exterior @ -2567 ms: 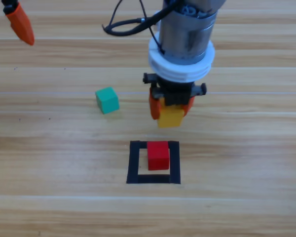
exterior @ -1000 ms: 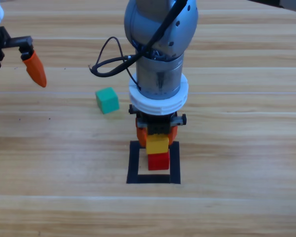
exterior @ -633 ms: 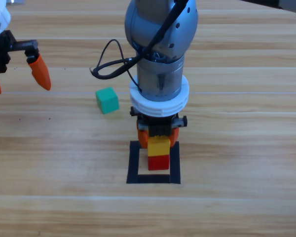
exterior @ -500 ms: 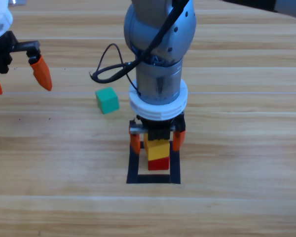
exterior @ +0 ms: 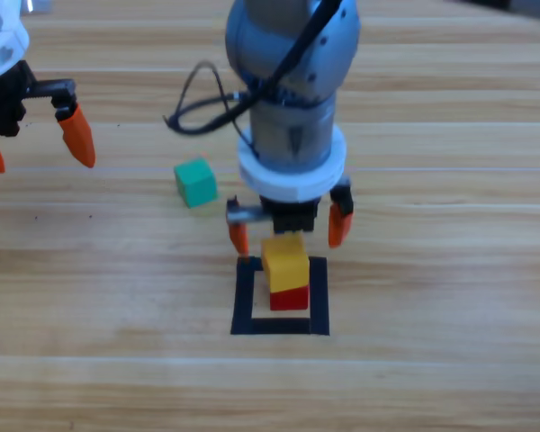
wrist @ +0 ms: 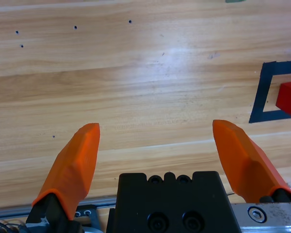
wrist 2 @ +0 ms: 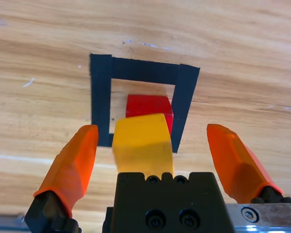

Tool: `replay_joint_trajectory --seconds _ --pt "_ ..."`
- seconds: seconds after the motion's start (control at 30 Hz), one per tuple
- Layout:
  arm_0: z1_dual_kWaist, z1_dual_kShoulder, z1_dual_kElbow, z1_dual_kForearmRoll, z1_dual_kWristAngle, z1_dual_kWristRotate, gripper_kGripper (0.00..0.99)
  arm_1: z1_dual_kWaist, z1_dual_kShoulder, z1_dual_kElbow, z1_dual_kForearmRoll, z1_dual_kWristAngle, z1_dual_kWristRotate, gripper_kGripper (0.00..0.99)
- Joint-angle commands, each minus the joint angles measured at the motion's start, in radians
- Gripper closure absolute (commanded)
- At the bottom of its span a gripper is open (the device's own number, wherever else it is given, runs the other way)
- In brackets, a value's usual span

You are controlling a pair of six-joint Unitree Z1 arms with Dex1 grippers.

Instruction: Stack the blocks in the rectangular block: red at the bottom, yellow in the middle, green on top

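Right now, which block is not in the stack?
The green block. It sits alone on the table, outside the black square, while yellow sits on red inside it.

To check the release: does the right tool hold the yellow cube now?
No: in the right wrist view the right tool is open, both orange tips apart from the yellow cube, which sits on the red cube.

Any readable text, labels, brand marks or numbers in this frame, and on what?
None: no words, numbers or signs show in any view.
The yellow cube, red cube and green cube have plain faces.
The black tape square and both grippers' black bodies carry no readable marking.
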Motion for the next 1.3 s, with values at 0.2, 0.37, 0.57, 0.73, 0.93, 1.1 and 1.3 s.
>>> replay_joint_trajectory --seconds 0.2,0.37,0.57,0.73,0.93,1.1,1.3 --pt "-0.024 0.186 -0.295 0.055 0.051 -0.029 0.027 0.041 -0.184 -0.019 0.009 -0.025 -0.103 0.000" --pt "-0.082 0.338 -0.449 0.092 0.052 -0.218 0.000 0.041 -0.244 0.093 -0.006 -0.085 -0.172 0.000" --pt "-0.205 0.472 -0.573 0.114 0.067 -0.430 0.000 0.039 -0.780 0.967 -0.687 -0.033 -0.324 0.001" --pt "-0.248 0.556 -0.670 0.144 0.077 -0.543 0.000 -0.001 -0.972 1.225 -0.853 0.059 -0.454 0.001" --pt "-0.260 0.584 -0.690 0.146 0.124 -0.634 0.002 -0.062 -1.081 1.337 -0.882 0.107 -0.543 0.001" --pt "-0.258 0.594 -0.693 0.147 0.161 -0.671 0.004 -0.062 -1.124 1.378 -0.893 0.105 -0.610 0.001" --pt "-0.255 0.634 -0.708 0.166 0.187 -0.734 0.000 -0.062 -1.135 1.395 -0.893 0.105 -0.630 0.001"
